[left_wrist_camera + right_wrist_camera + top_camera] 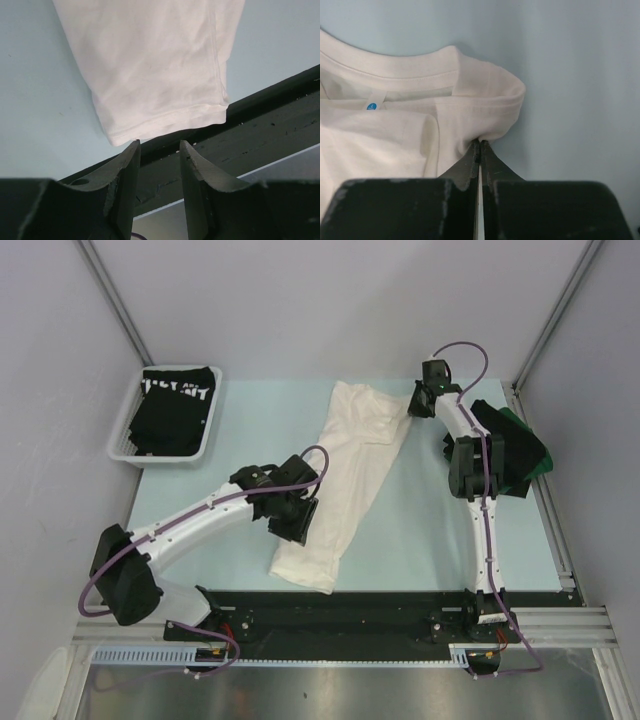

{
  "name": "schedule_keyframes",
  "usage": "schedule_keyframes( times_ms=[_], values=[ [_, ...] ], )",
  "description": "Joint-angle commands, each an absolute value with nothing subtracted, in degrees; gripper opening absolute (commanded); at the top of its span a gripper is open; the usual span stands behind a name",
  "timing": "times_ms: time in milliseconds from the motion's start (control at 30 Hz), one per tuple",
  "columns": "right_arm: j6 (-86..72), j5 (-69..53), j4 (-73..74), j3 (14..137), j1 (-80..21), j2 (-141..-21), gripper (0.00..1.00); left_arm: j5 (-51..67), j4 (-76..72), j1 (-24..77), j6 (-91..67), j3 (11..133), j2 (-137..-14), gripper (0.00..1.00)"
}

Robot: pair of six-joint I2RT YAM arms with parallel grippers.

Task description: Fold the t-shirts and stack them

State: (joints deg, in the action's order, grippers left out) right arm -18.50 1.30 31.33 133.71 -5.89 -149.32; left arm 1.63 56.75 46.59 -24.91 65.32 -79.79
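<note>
The white t-shirt [345,475] lies on the pale tabletop [420,530] as a long narrow strip. It runs from its collar in the upper middle of the top view down to its hem in the lower middle.

The right claw [479,145] is pressed together at the collar end and seems to pinch a small ridge of cloth at the shoulder fold, just right of the collar [395,70]. The left claw [159,152] is spread and holds nothing. It sits just short of the hem [165,122], near the strip's lower left corner.

A black t-shirt with white lettering [175,405] sits in the basket [125,440] at the upper left. Dark green and black t-shirts [520,450] are piled at the right edge, partly behind the right arm.

The white cloth looks thin, light and limp. It should sag and drag if lifted by one point, and its stacked layers may slide apart. The likely best hold is on seamed edges, the shoulder fold and the hem corner, catching all layers at both ends so the strip stays flat.
</note>
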Motion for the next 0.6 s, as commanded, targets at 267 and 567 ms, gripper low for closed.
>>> schedule_keyframes(
  times_ms=[267,567],
  values=[
    [-19.95,-1.31,24.70,141.41,-4.66,-153.63,0.00,1.58,57.48,45.97,-23.29,67.94,-81.12,0.42],
    [-23.29,-3.86,16.62,142.65,-4.57,-155.04,0.00,2.20,57.74,45.88,-22.94,68.12,-82.26,0.42]
  ],
)
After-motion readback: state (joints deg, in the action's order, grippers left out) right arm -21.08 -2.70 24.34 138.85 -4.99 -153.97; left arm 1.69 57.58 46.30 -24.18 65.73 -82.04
